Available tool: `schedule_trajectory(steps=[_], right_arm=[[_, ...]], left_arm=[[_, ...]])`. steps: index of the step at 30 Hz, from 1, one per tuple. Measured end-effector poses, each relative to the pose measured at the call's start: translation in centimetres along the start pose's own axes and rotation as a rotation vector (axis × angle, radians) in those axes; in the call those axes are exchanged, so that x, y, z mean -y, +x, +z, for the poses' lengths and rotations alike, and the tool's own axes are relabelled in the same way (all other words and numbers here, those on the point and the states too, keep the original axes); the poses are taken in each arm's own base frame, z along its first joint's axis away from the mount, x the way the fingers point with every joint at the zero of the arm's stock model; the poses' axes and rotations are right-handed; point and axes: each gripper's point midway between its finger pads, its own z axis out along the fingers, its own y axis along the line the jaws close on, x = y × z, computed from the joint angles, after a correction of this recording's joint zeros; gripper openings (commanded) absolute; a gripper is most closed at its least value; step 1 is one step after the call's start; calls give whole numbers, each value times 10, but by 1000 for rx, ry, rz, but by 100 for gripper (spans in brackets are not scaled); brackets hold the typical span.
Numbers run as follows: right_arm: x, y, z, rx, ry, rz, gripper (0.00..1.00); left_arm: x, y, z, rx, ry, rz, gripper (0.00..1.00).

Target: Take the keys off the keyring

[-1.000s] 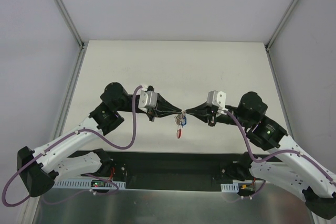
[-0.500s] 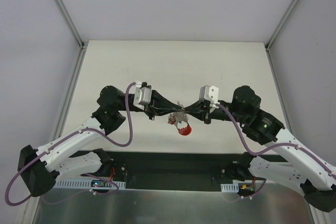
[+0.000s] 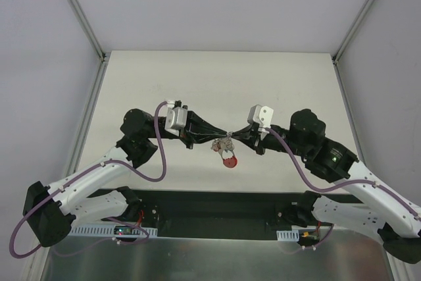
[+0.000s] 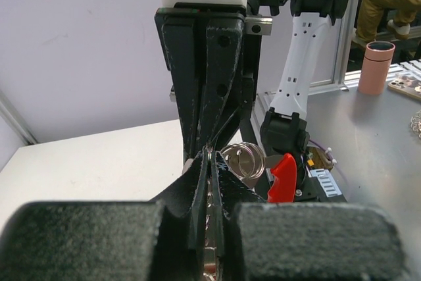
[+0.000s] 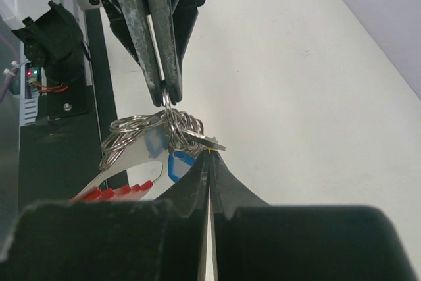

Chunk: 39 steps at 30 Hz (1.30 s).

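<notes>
Above mid-worktop (image 3: pixel 217 77), both arms met tip to tip. Left gripper (image 3: pixel 218 137) was clamped on a loop of the keyring (image 5: pixel 174 123). Right gripper (image 3: pixel 231 138), slightly parted a second before, had now pinched shut on the keys (image 3: pixel 225 148), apparently at one blade. Bunch hung between them, off the surface; red key head (image 3: pixel 229 161) hung below the grippers. Judged: two-handed hold set, no key freed yet.

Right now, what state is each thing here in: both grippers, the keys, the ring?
left gripper: shut on the keyring.
right gripper: shut on the keys.
keys: all on the keyring, hanging between the grippers.
keyring: pinched and held up in the air.
</notes>
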Motion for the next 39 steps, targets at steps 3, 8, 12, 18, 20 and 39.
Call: schedule_trajectory(steps=[3, 8, 12, 18, 20, 39], right_arm=[[4, -4, -3, 18, 39, -9, 1], [3, -9, -9, 63, 70, -31, 26], [4, -7, -16, 98, 94, -88, 29], [-1, -10, -26, 143, 81, -180, 29], [-6, -16, -29, 170, 53, -204, 29], [-33, -15, -14, 180, -105, -242, 27]], left_arm=[[-1, 1, -1, 5, -5, -8, 0], [1, 1, -1, 7, 22, -11, 0], [7, 6, -4, -12, 72, -32, 0], [15, 15, -4, -49, 158, -85, 0], [17, 14, -4, -52, 178, -90, 0], [21, 8, -3, -47, 211, -96, 0]])
